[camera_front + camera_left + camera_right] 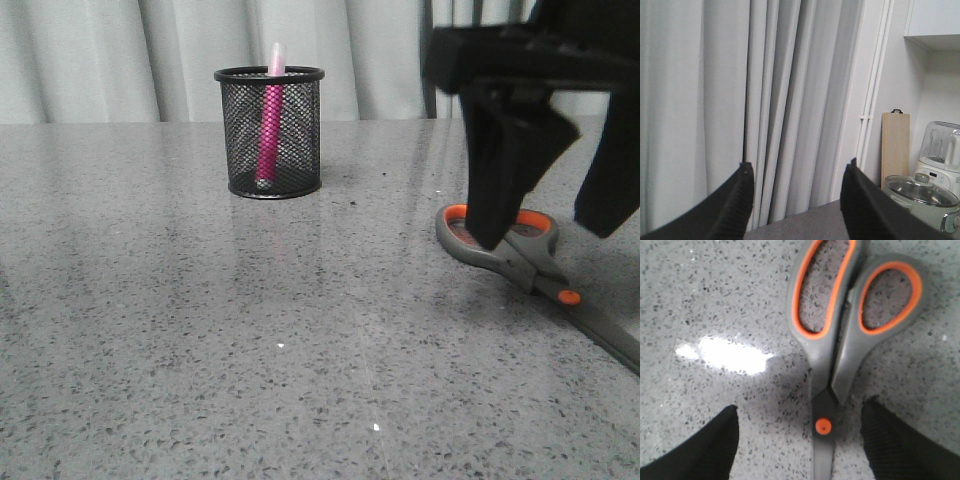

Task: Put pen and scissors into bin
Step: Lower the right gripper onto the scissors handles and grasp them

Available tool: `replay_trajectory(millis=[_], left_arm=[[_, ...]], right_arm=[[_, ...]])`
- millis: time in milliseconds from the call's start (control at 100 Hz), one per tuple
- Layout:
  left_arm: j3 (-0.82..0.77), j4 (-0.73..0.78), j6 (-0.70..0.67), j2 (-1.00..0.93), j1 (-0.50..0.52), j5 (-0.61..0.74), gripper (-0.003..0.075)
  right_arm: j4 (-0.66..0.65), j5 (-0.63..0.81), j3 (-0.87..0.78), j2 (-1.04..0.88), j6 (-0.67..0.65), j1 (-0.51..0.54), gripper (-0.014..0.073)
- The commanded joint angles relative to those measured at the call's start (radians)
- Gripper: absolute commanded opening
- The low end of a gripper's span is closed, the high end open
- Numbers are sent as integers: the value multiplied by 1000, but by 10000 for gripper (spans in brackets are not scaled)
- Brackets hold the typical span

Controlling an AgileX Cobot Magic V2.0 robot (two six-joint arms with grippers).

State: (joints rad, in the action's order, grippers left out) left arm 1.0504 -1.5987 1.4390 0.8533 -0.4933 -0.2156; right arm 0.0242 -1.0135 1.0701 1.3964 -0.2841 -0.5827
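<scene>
In the front view the scissors [545, 270] lie flat on the grey speckled table [250, 350] at the right of the frame, long axis running diagonally, handles toward the middle and blades closed, pointing off to the lower right edge. My right gripper [545, 215] hangs over the handles, one finger just in front of the orange-lined loops; I cannot tell whether it touches them. The pen [269, 115] stands nearly upright inside the bin [270, 130] at upper centre-left, pale cap poking above the rim. In the left wrist view my left gripper [797, 200] is spread wide and holds nothing, facing grey curtains [715, 100]. In the right wrist view my fingers [705, 450] stand wide apart on either side of the scissors' pivot screw [823, 426], holding nothing. I can read no writing anywhere.
</scene>
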Motion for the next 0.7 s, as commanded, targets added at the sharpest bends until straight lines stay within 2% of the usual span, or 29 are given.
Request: replay_trajectory(millis=[0,320,600,650,690], left_arm=[[25,-22,-11,-10,-8,-15,353],[25,-22,-11,-10,-8,-15,353],[25,-22,-11,-10,-8,-17,353],[25,-22,-11,-10,-8,-19,353],[25,-22,-11,-10,-8,-19,353]], right_arm=[[-14,33,34,5,-1,0,468],[-96,39,34,99,-1,4,467],[-105,111,34,165,-1,15,461],[-105,113,34,178,-1,23,433],[-105,115,34,187,-1,28,377]])
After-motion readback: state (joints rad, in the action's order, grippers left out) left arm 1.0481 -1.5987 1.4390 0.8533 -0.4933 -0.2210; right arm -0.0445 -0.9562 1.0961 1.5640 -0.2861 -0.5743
